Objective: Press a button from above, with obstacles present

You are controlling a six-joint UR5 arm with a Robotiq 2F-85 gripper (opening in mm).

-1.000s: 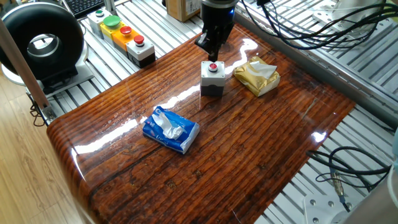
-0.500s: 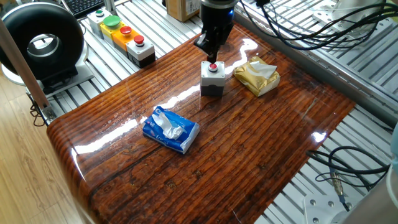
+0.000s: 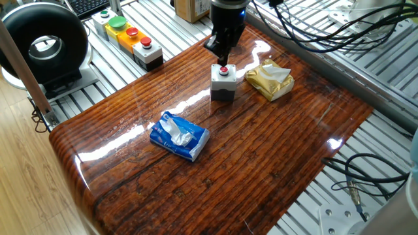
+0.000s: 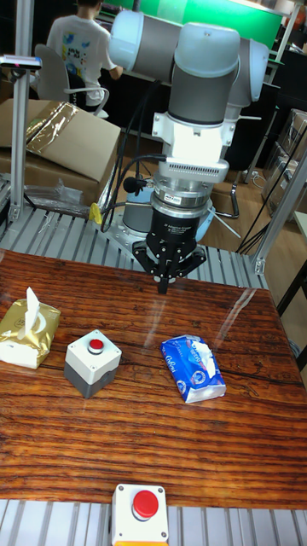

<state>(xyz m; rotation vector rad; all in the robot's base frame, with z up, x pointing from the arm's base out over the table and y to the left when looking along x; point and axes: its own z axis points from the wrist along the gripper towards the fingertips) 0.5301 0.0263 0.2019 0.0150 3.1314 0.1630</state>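
Note:
The button (image 3: 224, 70) (image 4: 95, 345) is a small red cap on top of a grey-and-white box (image 3: 223, 85) (image 4: 91, 365) on the wooden table. My gripper (image 3: 223, 57) (image 4: 162, 288) hangs above the table with its fingertips closed to one point, holding nothing. In the fixed view it sits just over the button. In the tall fixed view it is off to the right of the box and farther back, clear of it. The obstacles are a gold foil packet (image 3: 270, 79) (image 4: 28, 331) close beside the box and a blue-and-white tissue pack (image 3: 179, 136) (image 4: 194, 367).
A row of other button boxes (image 3: 127, 34) stands off the table at the back left, and one red-button box (image 4: 141, 510) shows at the near edge in the tall view. A black round device (image 3: 44, 46) sits left. Cables (image 3: 339, 26) run on the right.

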